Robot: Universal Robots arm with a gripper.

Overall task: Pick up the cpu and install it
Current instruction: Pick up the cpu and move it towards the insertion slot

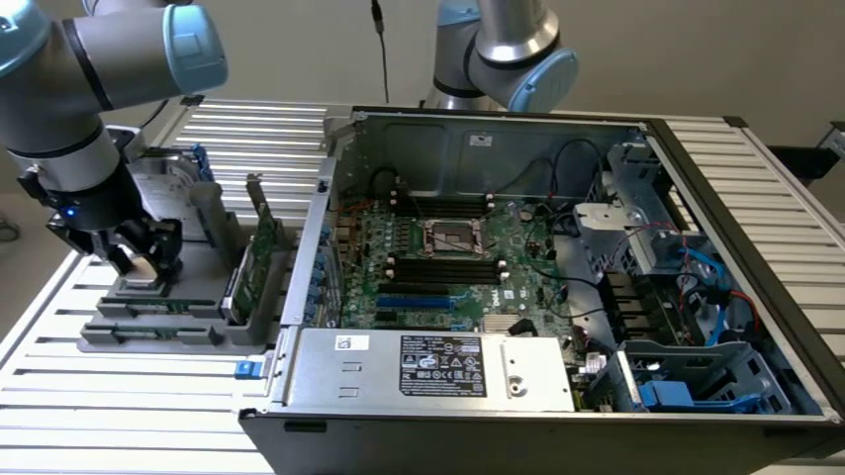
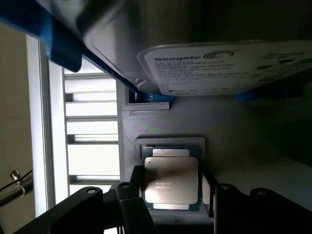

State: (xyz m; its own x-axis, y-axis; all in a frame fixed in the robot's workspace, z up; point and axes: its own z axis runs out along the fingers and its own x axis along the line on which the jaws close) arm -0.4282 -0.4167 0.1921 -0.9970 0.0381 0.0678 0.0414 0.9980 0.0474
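White slatted metal surface carries everything. On the exterior view's left, the arm's black tool is down in a grey plastic parts holder, open around the small flat square silver-grey cpu. The cpu sits in its recess near a labelled silver hard drive. Rightward stands an open black computer case with a dark metal-framed socket.

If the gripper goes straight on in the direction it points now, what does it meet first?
Most likely the cpu, lying in the grey holder straight ahead of the gripper. The gap between them is unclear.
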